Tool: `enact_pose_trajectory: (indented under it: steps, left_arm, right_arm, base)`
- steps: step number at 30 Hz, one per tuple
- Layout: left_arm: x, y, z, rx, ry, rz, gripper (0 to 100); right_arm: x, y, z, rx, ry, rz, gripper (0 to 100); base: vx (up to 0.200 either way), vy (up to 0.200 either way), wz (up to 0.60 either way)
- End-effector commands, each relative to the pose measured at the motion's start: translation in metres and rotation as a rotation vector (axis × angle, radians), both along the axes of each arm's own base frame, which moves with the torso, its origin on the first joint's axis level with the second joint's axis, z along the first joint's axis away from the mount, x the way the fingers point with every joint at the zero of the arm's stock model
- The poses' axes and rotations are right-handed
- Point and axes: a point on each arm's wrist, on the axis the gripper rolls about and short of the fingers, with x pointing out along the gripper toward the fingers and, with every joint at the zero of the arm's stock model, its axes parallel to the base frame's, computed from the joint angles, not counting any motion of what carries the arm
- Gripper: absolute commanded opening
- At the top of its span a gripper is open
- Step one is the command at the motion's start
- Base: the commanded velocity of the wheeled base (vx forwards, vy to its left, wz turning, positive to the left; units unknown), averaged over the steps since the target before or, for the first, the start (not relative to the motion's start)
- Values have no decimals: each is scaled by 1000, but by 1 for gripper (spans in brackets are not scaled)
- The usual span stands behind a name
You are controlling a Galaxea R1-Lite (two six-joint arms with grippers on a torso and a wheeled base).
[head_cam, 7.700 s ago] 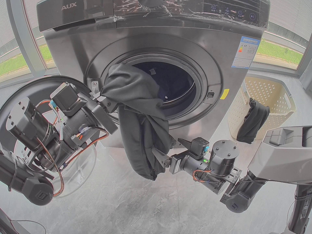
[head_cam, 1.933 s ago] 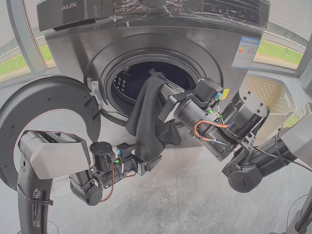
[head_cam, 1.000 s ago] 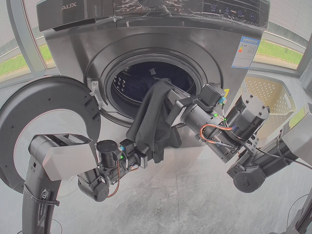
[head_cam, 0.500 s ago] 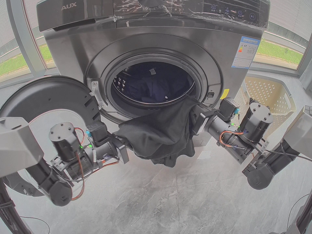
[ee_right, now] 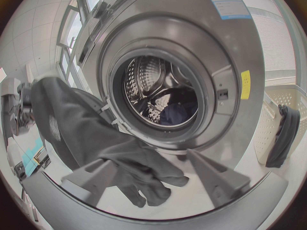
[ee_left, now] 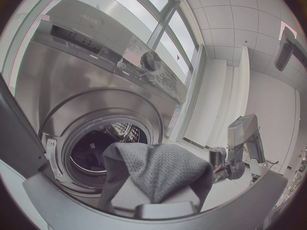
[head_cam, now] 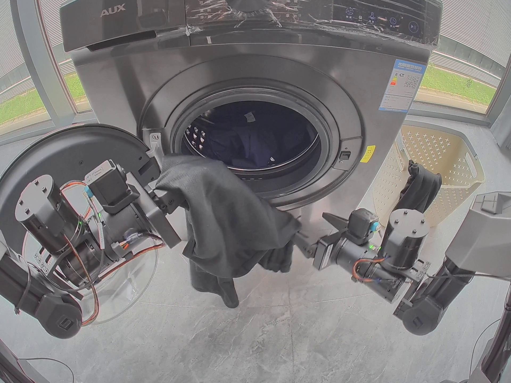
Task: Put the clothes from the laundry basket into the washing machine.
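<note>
Head view shows the front-loading washing machine (head_cam: 298, 65) with its round door (head_cam: 69, 155) swung open to the left and dark blue clothes (head_cam: 250, 144) in the drum. The cream laundry basket (head_cam: 452, 155) stands on the floor just beside the machine's right side, a black garment (head_cam: 420, 187) draped over its near rim. A dark grey garment (head_cam: 223, 219) hangs outside the drum's lower left rim, its upper end clenched in the left gripper (head_cam: 162, 200). The right gripper (head_cam: 315, 233) sits at the cloth's lower right edge, fingers spread wide and released.
</note>
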Motion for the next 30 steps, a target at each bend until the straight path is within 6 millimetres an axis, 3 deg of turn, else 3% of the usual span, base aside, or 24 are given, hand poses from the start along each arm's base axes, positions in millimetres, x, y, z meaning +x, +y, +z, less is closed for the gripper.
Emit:
enact_pose_trajectory:
  steps: [1, 13, 23, 30]
  left_arm:
    - [4, -1, 13, -36, -44, 30, 0]
    - [24, -7, 17, -87, -49, 148, 0]
    - [32, -10, 10, -79, -28, 175, 0]
    - [37, -13, 7, -81, -19, 204, 0]
  right_arm:
    - [-20, 18, -31, -77, 89, 82, 100]
    - [-29, 30, -59, -129, 164, 123, 100]
    - [-46, 54, -48, -85, 105, 217, 100]
    - [-45, 74, -41, -36, 51, 282, 100]
  base:
    - [0, 0, 0]
    - [0, 0, 0]
    - [0, 0, 0]
    - [0, 0, 0]
